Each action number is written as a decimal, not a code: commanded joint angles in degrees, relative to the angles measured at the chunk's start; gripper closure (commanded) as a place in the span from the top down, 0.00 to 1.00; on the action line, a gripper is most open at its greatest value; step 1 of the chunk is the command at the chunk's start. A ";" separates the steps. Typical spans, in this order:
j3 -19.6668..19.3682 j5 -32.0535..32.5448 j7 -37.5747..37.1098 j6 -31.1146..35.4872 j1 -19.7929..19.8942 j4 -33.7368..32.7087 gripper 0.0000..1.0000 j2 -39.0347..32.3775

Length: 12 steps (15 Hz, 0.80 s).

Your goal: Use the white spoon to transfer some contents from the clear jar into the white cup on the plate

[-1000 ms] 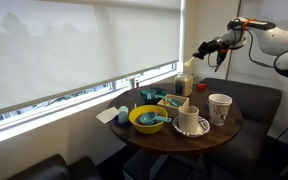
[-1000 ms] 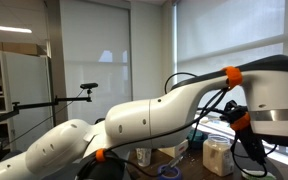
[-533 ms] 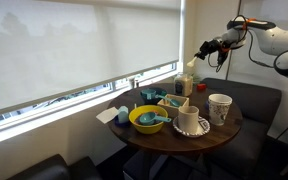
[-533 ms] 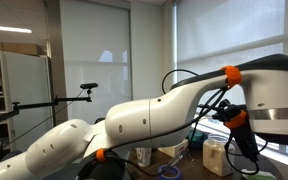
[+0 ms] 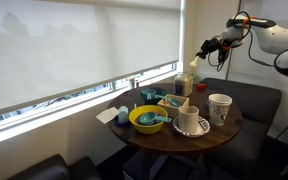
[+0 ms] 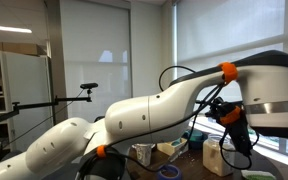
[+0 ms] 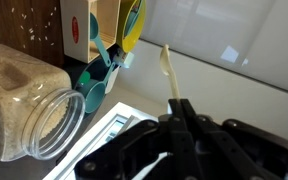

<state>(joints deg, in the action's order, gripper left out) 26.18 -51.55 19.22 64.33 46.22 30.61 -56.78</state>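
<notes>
Room and furniture. A wide window (image 5: 64, 103) runs along one wall; a pale roller blind (image 5: 79, 45) covers most of it, leaving a bright strip of daylight along its lower edge. A white wall (image 5: 209, 20) meets the window at the corner. A round, dark wooden worktop (image 5: 222, 135) stands before the window, with a dark upholstered seat (image 5: 259, 100) behind it and another (image 5: 34, 168) in the near foreground. In an exterior view, further blinds (image 6: 219, 30) admit diffuse daylight, a ceiling strip light (image 6: 9, 28) glows at upper left, and a small camera on a stand (image 6: 88, 88) is set before a pale screen (image 6: 94, 45).
</notes>
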 commanded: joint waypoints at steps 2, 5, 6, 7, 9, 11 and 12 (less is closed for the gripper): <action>0.27 -0.13 -2.15 -0.34 -2.12 2.53 0.02 3.03; 0.40 -0.46 -3.42 -0.01 -4.03 4.04 0.02 4.34; 0.37 -0.54 -4.04 0.06 -4.61 4.37 0.02 4.69; 0.31 -0.71 -4.62 0.34 -5.08 5.07 0.02 5.06; 0.06 -0.84 -5.32 0.92 -5.44 7.06 0.02 6.17; 0.12 0.00 -4.20 0.17 -6.16 3.58 0.05 3.88; 0.09 0.00 -4.21 0.25 -6.15 4.34 0.05 4.26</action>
<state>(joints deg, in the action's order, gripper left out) 26.28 -51.55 15.02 64.59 40.08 34.97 -52.51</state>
